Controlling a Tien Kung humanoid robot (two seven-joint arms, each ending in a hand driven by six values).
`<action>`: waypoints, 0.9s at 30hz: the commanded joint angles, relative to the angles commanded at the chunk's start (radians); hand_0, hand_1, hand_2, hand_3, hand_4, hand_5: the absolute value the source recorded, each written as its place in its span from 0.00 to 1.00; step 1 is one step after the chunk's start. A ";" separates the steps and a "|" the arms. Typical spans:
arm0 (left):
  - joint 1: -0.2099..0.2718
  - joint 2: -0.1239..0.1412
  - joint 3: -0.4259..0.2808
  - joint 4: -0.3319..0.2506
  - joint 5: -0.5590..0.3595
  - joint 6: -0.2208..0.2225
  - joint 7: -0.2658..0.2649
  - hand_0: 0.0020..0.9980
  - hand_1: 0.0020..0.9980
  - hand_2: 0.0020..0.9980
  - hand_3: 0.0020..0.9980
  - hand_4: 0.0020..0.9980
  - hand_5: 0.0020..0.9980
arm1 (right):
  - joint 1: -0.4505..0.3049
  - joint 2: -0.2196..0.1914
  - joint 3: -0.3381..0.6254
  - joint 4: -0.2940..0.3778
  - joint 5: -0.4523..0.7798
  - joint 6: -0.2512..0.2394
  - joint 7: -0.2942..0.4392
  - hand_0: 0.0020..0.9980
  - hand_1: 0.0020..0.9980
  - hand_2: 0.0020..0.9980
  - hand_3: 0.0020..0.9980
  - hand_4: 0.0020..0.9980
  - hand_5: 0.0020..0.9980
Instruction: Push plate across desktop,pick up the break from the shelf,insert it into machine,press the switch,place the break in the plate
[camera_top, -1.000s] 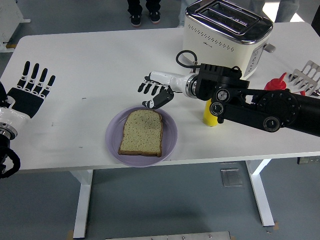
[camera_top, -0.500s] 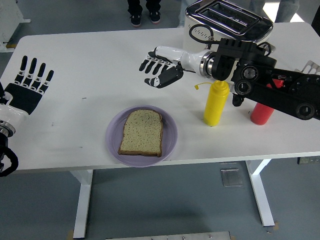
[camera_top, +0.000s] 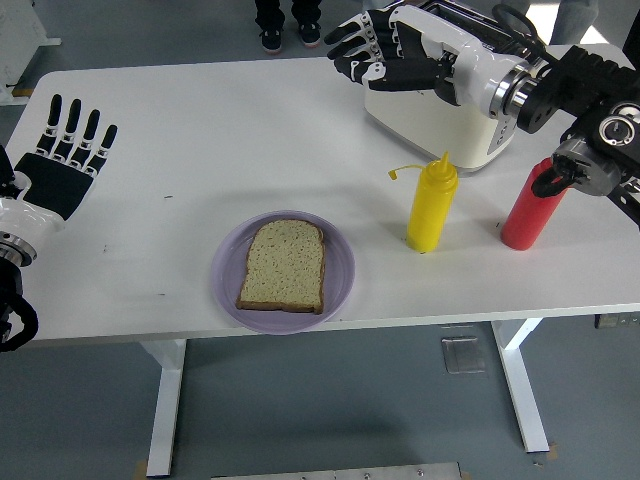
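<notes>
A slice of bread (camera_top: 284, 265) lies flat on the lilac plate (camera_top: 226, 287) near the table's front edge. The cream toaster (camera_top: 440, 120) stands at the back right, partly hidden by my right arm. My right hand (camera_top: 372, 48) is raised high in front of the toaster's left end, fingers spread and holding nothing, far above and behind the plate. Over the table's left edge my left hand (camera_top: 68, 150) rests, fingers straight and spread, empty.
A yellow squeeze bottle (camera_top: 430, 205) and a red squeeze bottle (camera_top: 528, 210) stand right of the plate. A person's feet (camera_top: 288, 30) show beyond the table's far edge. The bread shelf is hidden behind my right arm.
My right hand has lifted away from the plate, up and back to the right toward the toaster, uncovering both bottles. The bread stays on the plate. The left hand barely moved.
</notes>
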 joint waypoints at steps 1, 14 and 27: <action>0.001 0.000 -0.001 -0.006 -0.002 0.001 0.001 0.81 0.74 0.70 0.69 0.80 1.00 | -0.023 -0.006 0.027 0.007 0.025 -0.006 0.008 0.69 0.67 0.65 0.65 0.62 0.22; 0.005 0.001 0.003 -0.071 -0.039 0.017 0.008 0.81 0.74 0.70 0.69 0.80 1.00 | -0.321 0.019 0.357 0.017 0.347 -0.039 0.087 0.80 0.74 0.71 0.69 0.67 0.32; -0.001 -0.003 0.008 -0.114 -0.114 0.039 0.029 0.81 0.74 0.70 0.70 0.79 1.00 | -0.532 0.068 0.577 0.004 0.530 -0.037 0.070 0.84 0.77 0.76 0.75 0.73 0.51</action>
